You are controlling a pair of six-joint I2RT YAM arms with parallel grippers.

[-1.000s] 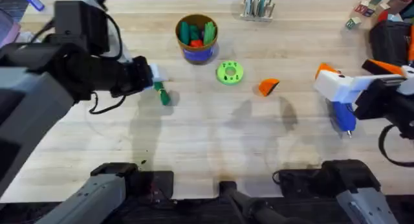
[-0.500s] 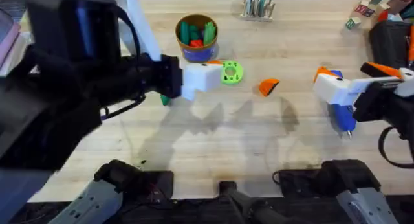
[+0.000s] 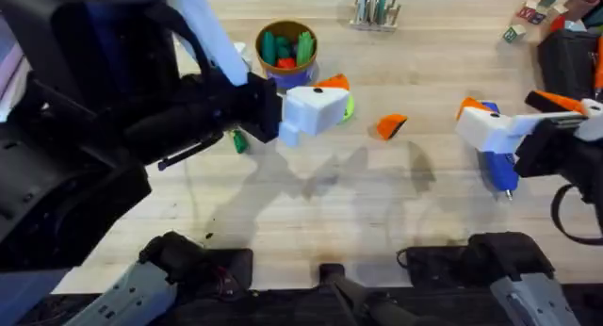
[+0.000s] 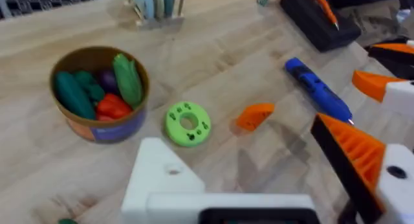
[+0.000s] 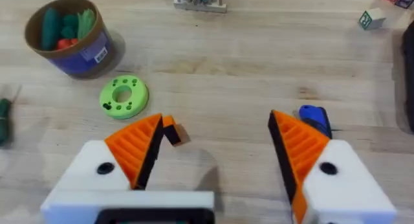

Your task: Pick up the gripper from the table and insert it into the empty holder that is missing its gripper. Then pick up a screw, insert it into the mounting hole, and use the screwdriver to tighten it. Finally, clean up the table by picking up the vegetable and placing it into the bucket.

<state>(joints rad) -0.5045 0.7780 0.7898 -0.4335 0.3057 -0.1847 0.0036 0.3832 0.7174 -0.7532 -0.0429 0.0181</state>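
Light wood-plank table [image 3: 311,222], seams running lengthwise. Small rack of upright tools [image 3: 375,8] at far edge. Right of the rack, at the far corner: coloured toy blocks [image 3: 528,17], beside them a black case [image 3: 570,57]. Soft shadows near of the rack.

Robot lab: wooden bench [image 3: 311,222], toys.

Both arms are black with black cables. The left end effector [image 4: 272,185] has one bare white finger block and one orange ribbed pad; the right end effector [image 5: 213,153] has white blocks with two.
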